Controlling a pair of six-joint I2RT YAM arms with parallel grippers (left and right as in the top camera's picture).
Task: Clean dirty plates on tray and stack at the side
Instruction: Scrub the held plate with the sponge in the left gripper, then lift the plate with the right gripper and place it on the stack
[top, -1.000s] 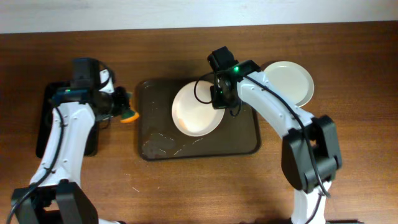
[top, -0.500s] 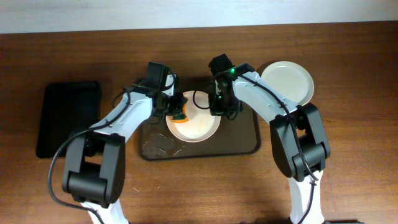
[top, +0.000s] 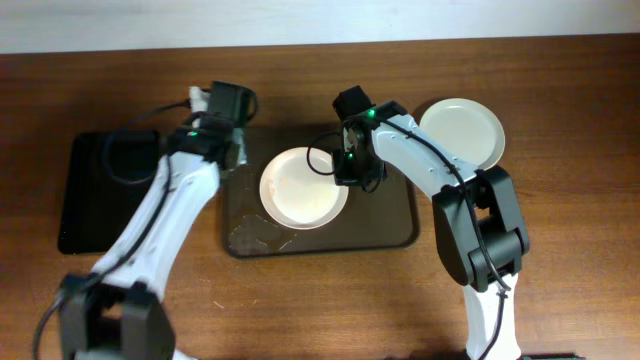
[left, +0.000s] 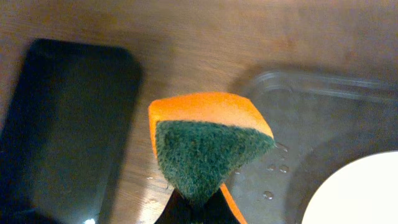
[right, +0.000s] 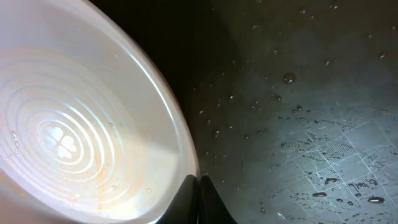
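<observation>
Closest in, the right gripper (right: 199, 184) is clamped on the rim of the plate (right: 81, 137), right at its edge toward the tray's right side. The tray (right: 298, 93) is wet and beaded with drops underneath. The plate sits over the tray's middle and shows faint orange streaks, so I'd say the wiping isn't finished. It's round, so no axis to line up. Out at the tray's upper-left corner, the left gripper (left: 196, 210) grips an orange-and-green sponge (left: 208, 146), scrubby face forward, hanging over bare wood just outside the rim. From there the plate lies inward, toward the tray's centre. The left arm is stretched long and angled in. Farthest off, beyond the tray's upper-right corner, a second plate (top: 462, 133) rests on the table.
</observation>
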